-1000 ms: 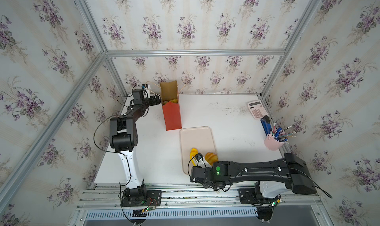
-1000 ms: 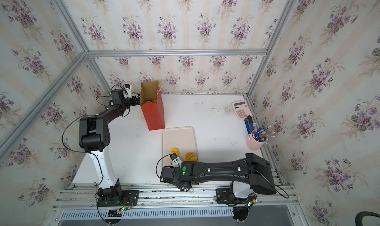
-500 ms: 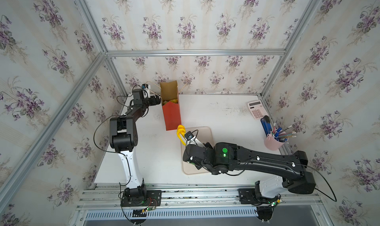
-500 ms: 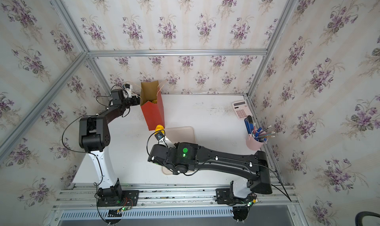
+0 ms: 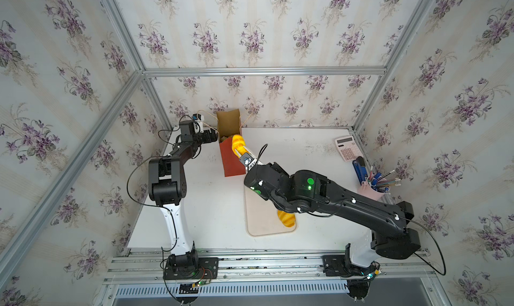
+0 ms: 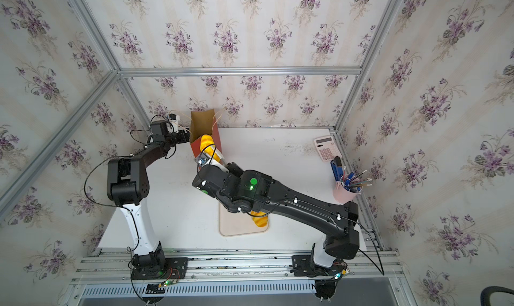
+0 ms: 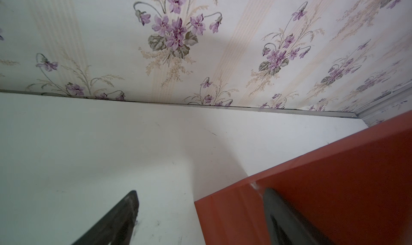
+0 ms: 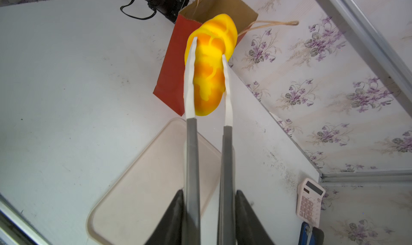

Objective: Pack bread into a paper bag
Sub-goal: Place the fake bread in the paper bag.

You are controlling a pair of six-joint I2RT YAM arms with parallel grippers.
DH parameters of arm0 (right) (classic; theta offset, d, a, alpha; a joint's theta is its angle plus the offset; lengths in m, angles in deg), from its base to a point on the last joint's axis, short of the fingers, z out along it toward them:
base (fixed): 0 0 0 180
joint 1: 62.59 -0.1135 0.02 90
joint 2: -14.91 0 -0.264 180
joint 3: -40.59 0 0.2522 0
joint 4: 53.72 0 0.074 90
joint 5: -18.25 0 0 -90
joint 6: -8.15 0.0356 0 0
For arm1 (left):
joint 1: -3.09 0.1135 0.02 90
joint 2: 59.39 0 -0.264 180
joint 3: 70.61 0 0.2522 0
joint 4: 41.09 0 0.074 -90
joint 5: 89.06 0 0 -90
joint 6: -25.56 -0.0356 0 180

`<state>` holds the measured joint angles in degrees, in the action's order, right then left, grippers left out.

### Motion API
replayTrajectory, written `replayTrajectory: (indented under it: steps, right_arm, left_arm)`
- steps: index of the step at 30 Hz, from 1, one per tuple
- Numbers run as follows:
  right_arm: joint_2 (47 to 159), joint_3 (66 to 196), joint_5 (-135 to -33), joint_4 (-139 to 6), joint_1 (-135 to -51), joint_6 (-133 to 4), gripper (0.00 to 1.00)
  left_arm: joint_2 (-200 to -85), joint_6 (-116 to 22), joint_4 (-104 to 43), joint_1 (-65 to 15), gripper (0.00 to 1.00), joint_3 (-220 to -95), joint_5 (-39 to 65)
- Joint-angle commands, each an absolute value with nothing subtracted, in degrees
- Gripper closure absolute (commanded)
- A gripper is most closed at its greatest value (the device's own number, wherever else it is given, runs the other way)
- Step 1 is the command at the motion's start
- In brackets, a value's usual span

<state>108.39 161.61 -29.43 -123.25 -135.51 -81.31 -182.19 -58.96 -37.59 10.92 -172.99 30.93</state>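
The red paper bag stands open at the back left of the table, brown inside. My right gripper is shut on a yellow-orange scored roll. In both top views that roll hangs at the near rim of the bag's mouth. A second yellow roll lies on the beige tray, partly under my right arm. My left gripper is open beside the bag, one finger against its red side and the bag's corner between the fingers.
A calculator lies at the back right. A pink cup of pens stands by the right wall, with a blue item beside it. The bag's twine handles stick out at its top. Walls close in three sides.
My right arm lifted one yellow roll off the tray's near end and carried it back and left to the bag's mouth. One roll stays on the tray. The left arm has not moved.
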Motion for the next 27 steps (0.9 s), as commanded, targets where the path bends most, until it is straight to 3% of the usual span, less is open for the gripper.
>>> replayTrajectory:
  steps: [1, 11, 27]
  right_arm:
    - [108.5, 162.7, -30.2, -114.1, -133.0, -91.5, 0.65]
    - [112.7, 164.0, -40.9, -100.7, -124.7, -101.2, 0.65]
    - [119.7, 162.3, -55.9, -90.5, -114.9, -101.9, 0.65]
  left_arm:
    - [-181.6, -60.1, -37.7, 10.9, 0.11, -172.7, 30.7]
    - [-182.0, -60.5, -37.0, 10.8, 0.11, -173.3, 30.5]
    - [-183.1, -60.3, -37.2, 10.8, 0.11, -174.2, 30.6]
